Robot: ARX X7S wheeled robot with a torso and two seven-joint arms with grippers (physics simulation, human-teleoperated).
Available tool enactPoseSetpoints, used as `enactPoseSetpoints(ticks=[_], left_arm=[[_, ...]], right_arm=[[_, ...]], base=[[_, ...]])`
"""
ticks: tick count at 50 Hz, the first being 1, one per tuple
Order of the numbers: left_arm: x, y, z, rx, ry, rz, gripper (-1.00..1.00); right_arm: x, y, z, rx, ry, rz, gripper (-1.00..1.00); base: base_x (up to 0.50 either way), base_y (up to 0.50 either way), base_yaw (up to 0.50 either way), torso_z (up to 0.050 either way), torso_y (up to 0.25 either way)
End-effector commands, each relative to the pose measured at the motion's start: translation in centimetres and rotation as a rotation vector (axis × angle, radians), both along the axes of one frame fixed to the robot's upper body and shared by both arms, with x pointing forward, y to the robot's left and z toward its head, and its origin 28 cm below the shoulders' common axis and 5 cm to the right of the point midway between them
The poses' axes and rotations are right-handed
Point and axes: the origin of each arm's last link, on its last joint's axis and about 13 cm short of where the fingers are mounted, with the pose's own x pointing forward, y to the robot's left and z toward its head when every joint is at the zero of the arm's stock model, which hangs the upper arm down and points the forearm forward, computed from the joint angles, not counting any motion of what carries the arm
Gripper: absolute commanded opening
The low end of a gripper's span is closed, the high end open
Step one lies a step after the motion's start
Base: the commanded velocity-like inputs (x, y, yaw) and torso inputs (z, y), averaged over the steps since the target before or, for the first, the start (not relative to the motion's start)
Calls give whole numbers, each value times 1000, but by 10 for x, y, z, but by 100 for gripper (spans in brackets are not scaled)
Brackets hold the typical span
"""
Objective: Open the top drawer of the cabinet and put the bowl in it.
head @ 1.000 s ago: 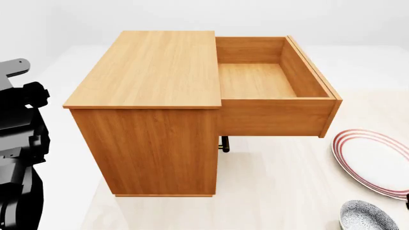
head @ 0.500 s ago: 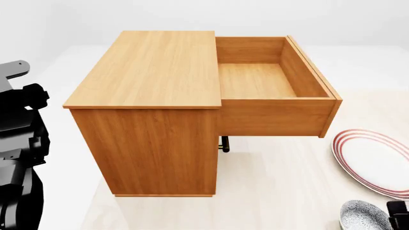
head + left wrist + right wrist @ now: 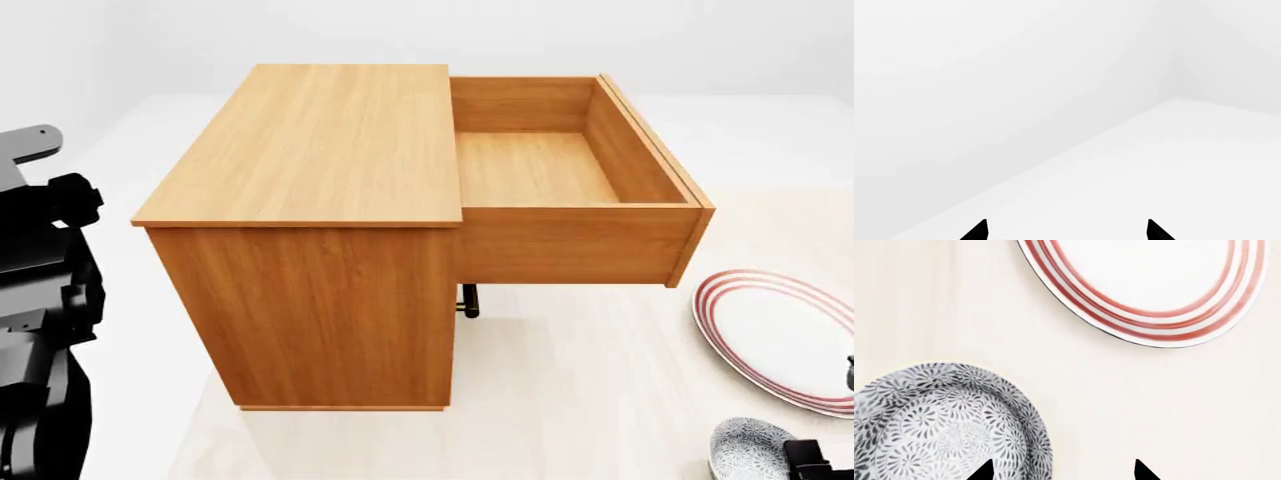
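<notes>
The left arm point(image 3: 40, 310), black with a grey bracket at its top, stands to the left of the cabinet point(image 3: 314, 240) and apart from it. In its own wrist view the left gripper point(image 3: 1066, 231) shows only two black fingertips point(image 3: 977, 231) spread wide with nothing between them, over a plain white surface. The cabinet is an orange-brown wood-grain box resting on the pale table point(image 3: 574, 380), its top bare. From the cabinet's right-hand face the top drawer point(image 3: 574, 190) is pulled well out, its shallow wooden interior open to view and with nothing inside it. Under the drawer, against the cabinet's front, a short dark end of a lower handle point(image 3: 469, 300) peeks out. Further right of the cabinet, past the drawer's front panel, lies the white plate with red rings point(image 3: 781, 335), flat on the table. Below the plate, still to the cabinet's right, the grey-patterned bowl point(image 3: 754, 452) sits upright on the table, outside the drawer. The right gripper point(image 3: 1062, 472) hangs just over the bowl's rim: its fingers are parted and hold nothing, one tip over the bowl's edge, the other over bare table, and whether either touches the bowl cannot be told.
</notes>
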Motion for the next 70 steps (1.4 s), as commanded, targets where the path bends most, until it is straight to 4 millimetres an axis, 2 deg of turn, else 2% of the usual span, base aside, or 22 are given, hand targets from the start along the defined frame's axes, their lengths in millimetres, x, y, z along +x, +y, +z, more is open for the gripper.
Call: enactPoseSetpoints(ticks=[1,42,43,59,62,70], left_arm=[[0,-1,0,-1,2,-1,100],[1,-3,-3,4,7,-5,100],[1,-3,-3,3,6,-5,100],[1,-4,-3,-1,1,-3,100],[1,-4,-3,-2,0,-2,100],[1,-5,-3,-5,-3,-3,100]], right_arm=[[6,2,-15,1,16,7,100],[11,2,-48,6,56,19,100],[12,2,-48,0,53,17,-100],[10,3,-42,8,26,35,-100],[11,4,-36,23,-9,38,-100],[7,8,-3,28,-142,40,-100]], base=[[0,0,0,0,0],[0,0,0,0,0],[0,0,3,0,0],[0,0,0,0,0],[4,0,1,0,0],[0,0,0,0,0]])
